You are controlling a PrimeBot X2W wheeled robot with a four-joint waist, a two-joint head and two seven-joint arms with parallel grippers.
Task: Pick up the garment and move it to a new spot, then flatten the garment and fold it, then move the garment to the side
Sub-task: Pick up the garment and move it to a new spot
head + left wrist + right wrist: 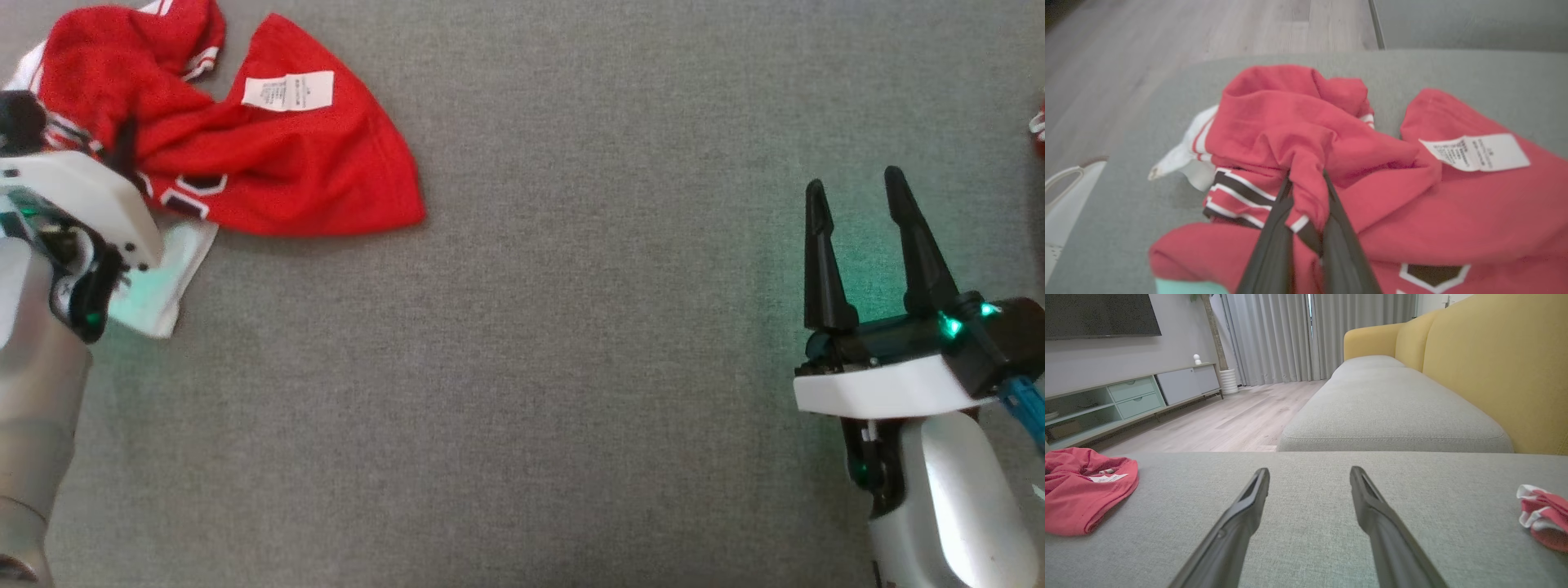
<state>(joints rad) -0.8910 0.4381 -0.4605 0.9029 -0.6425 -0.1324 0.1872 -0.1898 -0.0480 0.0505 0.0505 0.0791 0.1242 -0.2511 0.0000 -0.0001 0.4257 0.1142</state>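
Note:
A crumpled red garment with white and dark trim and a white care label lies at the far left of the grey cushion. My left gripper is shut on a raised fold of this red garment, pinching the cloth between its dark fingers. In the head view the left gripper's white housing covers the garment's left part. My right gripper hovers open over bare cushion at the right, nothing between its fingers. The right wrist view has the garment far to its left.
A second red and white cloth lies at the cushion's right edge. A white cloth peeks from under the garment. Beyond the grey cushion are a yellow-backed sofa, wood floor and a low cabinet.

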